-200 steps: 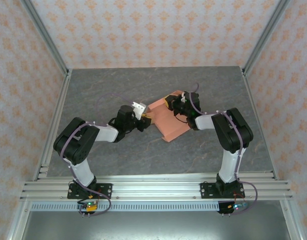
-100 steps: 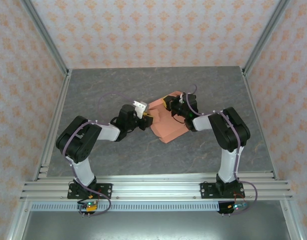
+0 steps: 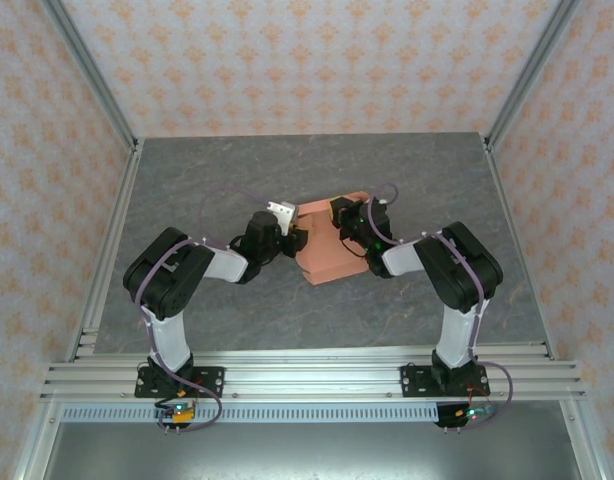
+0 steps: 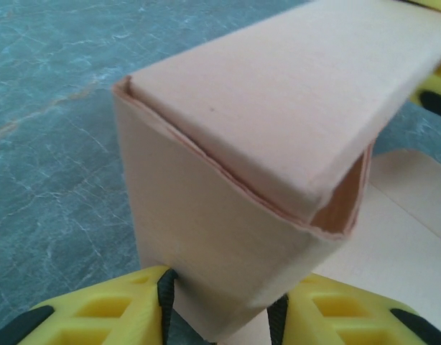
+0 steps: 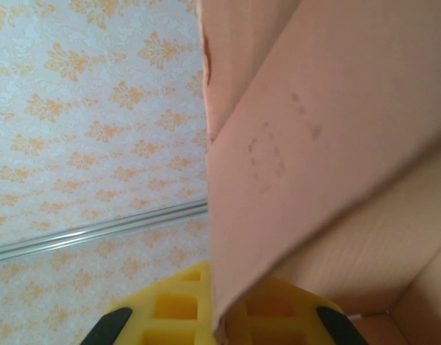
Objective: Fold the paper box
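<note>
- Standing half-folded at the middle of the table [image 3: 237, 180], the paper box [image 3: 327, 250] sits between two grippers.
- Left gripper [image 4: 220, 320] pinches a folded corner.
- Right gripper [image 5: 220, 309], jaws nearly together, clamps a thin card wall.

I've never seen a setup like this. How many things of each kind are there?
Salmon-orange paper box: 1
Robot arms: 2 (left arm, right arm)
Grey table: 1
Total: 4
</note>
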Controlling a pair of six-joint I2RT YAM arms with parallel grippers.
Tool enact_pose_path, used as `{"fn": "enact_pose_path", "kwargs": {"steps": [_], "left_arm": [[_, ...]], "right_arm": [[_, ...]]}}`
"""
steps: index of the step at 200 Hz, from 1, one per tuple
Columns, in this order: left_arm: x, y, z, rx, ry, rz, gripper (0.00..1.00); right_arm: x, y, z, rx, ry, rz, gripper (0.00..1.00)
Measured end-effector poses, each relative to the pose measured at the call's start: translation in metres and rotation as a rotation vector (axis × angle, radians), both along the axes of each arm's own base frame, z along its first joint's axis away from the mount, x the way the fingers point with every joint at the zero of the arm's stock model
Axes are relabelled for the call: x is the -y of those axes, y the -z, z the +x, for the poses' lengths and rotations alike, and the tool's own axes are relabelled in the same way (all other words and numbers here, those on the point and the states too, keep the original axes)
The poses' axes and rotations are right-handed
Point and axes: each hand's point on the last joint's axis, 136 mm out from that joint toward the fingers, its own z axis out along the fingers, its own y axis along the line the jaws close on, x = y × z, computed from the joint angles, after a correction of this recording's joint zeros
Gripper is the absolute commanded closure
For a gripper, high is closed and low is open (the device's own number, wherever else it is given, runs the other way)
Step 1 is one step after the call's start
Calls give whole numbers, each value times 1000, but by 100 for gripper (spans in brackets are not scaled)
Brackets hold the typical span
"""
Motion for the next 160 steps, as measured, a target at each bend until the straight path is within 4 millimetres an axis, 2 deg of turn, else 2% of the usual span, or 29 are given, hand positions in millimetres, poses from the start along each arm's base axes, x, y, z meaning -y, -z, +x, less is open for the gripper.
{"fn": "enact_pose_path", "kwargs": {"steps": [20,40,70,92,110,133,160], "left_arm": [[-2,0,4,7,-20,8,56],[-1,-1,5,12,-29,10,57],[-2,0,11,15,-52,20,75],[-6,-1,17,22,-86,25,81],[-9,-2,20,26,-109,30,88],[-8,-2,22,24,-117,29,92],[-5,-2,20,22,-105,28,94]], "right_arm": [[0,0,-4,-7,14,-8,90],[1,0,-6,-15,32,-9,90],[3,0,-4,-17,56,-13,90],[4,1,-5,-16,69,-17,89],[0,-1,-7,-13,65,-20,85],[-9,-4,-14,-12,44,-19,72],[-15,2,-25,-34,12,-54,60]]}}
